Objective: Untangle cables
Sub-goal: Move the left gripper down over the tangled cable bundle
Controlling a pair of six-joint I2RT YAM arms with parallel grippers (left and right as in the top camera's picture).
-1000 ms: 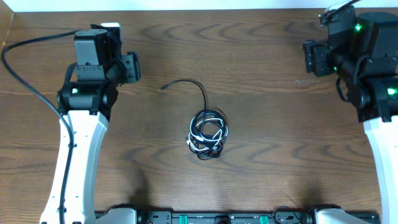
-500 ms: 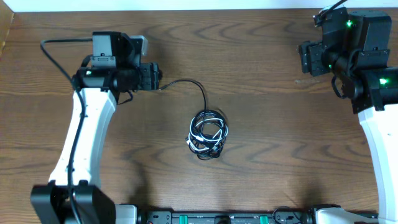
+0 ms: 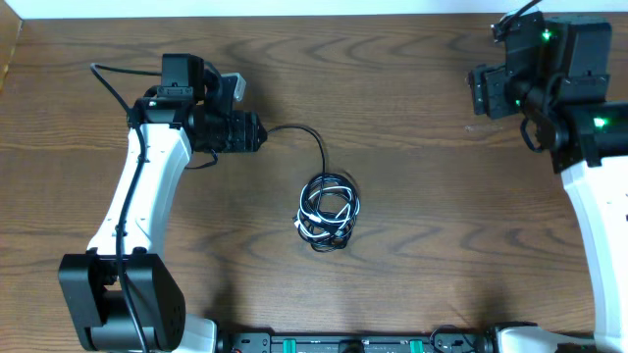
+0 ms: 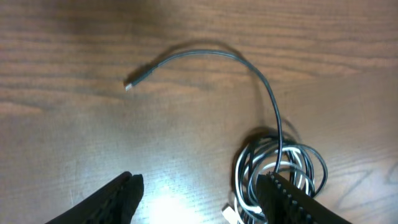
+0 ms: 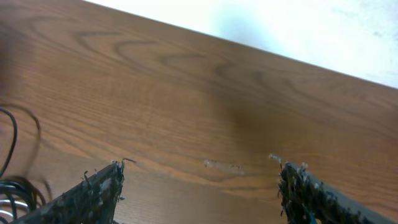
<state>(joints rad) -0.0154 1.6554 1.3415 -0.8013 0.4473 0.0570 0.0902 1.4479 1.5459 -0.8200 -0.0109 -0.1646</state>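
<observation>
The cables (image 3: 329,211) lie as one tight tangle of black and white cords at the table's middle. One black strand arcs up and left from it to a free plug end (image 4: 129,86). My left gripper (image 3: 257,132) hovers over that end in the overhead view, open. In the left wrist view the left gripper (image 4: 199,190) has only bare wood between its fingers, and the tangle (image 4: 280,171) shows beside its right finger (image 4: 292,199). My right gripper (image 3: 473,90) stays far off at the back right, open and empty (image 5: 202,180). The tangle's edge (image 5: 11,186) shows at the lower left of its view.
The wooden table (image 3: 422,196) ends at a pale edge along the back (image 3: 314,8). A thick black arm wire (image 3: 118,83) loops beside my left arm. Black equipment with green marks (image 3: 343,343) lines the front edge.
My left arm swung right and forward until its gripper came over the free cable end, its jaws narrowing slightly. The right arm shifted only a little. The cables did not move.
</observation>
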